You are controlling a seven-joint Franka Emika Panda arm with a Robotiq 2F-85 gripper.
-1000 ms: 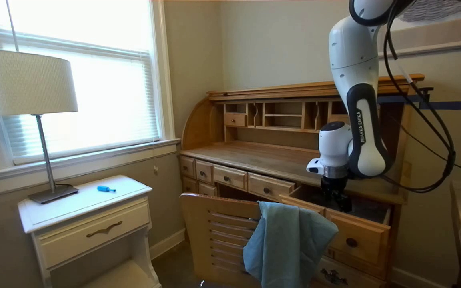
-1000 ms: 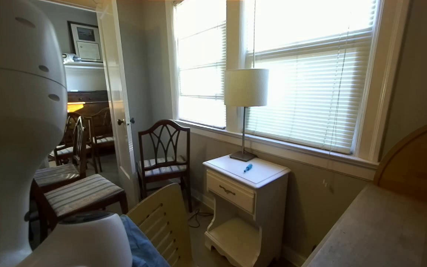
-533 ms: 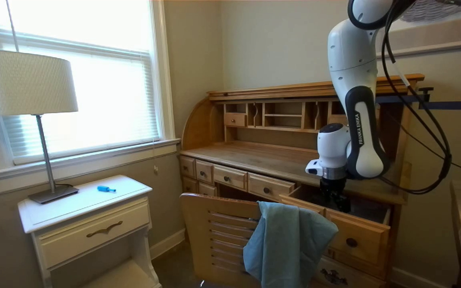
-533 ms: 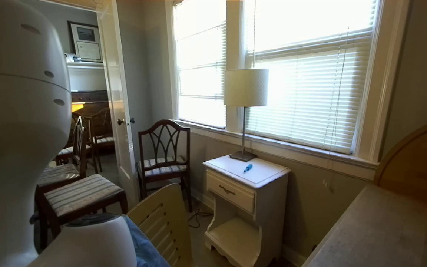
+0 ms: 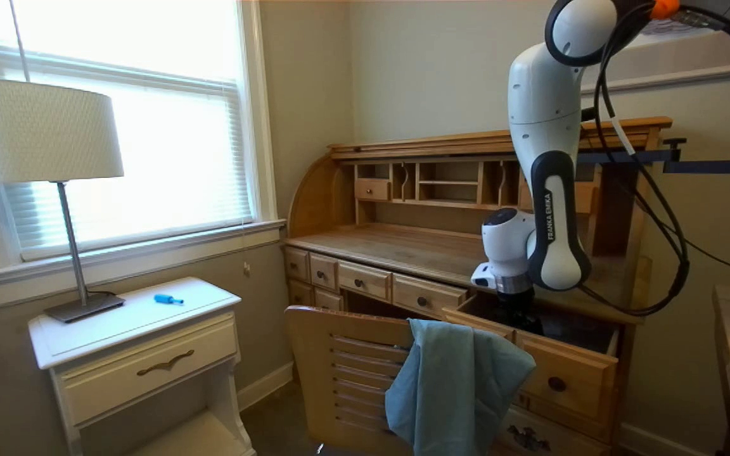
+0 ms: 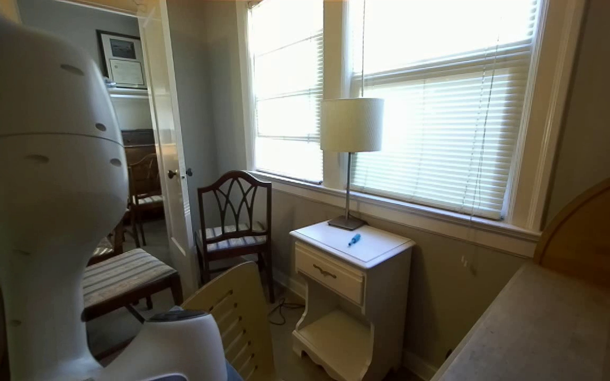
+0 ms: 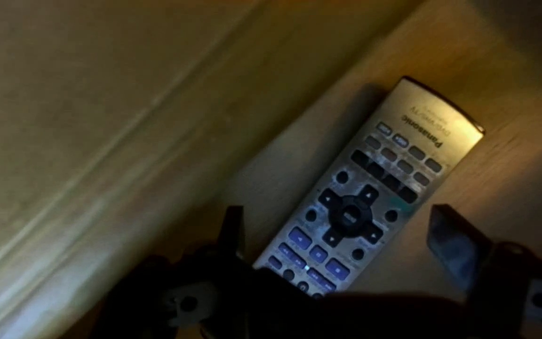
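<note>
My gripper point(image 7: 339, 230) reaches down into the drawer point(image 5: 583, 364), its two fingers well apart and nothing clamped between them. The drawer is pulled out from the desk point(image 5: 403, 237), which is what lets me in from above. On its floor lies a remote point(image 7: 351, 212), flat and face up, borne by the wood alone, roughly in line with what looks like a drawer wall point(image 7: 111, 117). It slants through the gap between my fingers, and the spread leaves room for its width; whether my tips are down at its level I cannot tell. A blue cloth point(image 5: 454, 386) hangs by its own weight over the back of a chair point(image 5: 346, 373) in front of the desk.

Against half a second ago, my arm point(image 5: 542, 95) has shifted in both exterior views: the wrist sits a little lower and nearer the drawer's window-side end. The drawer, chair and cloth look unmoved.
</note>
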